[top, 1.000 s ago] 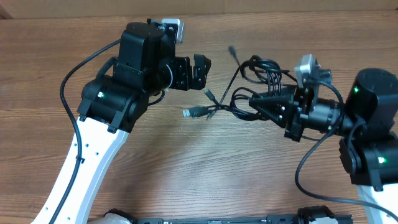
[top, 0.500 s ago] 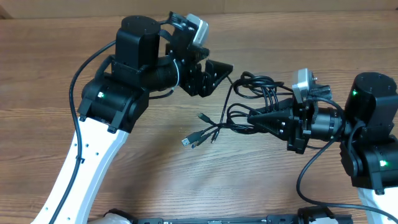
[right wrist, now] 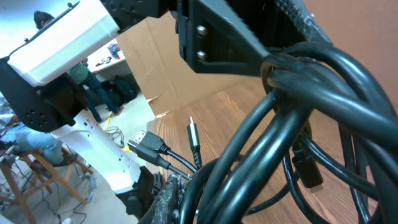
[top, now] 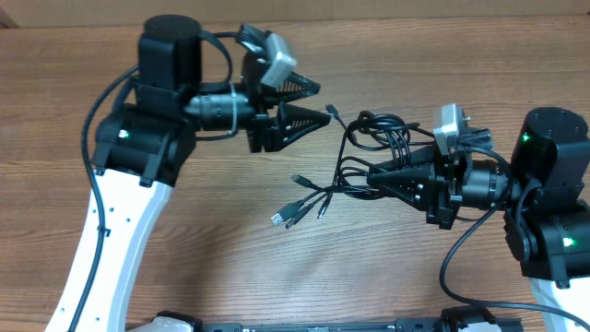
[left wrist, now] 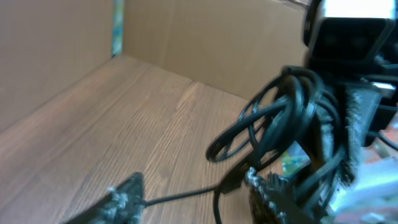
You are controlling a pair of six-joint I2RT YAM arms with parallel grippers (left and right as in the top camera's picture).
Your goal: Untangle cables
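Wood table (top: 230, 249), cardboard wall (left wrist: 205, 37) at the far edge, bare wood near you. Your right gripper (top: 373, 175) pinches the cables (top: 369, 148) right of middle; your left gripper (top: 323, 102) stands half open beside them.

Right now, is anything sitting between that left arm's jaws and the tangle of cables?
Nothing visible does. Only bare table separates the left gripper from the cables, and one loose cable end lies right by its open jaws. The right gripper clamps the tangle from the right side.
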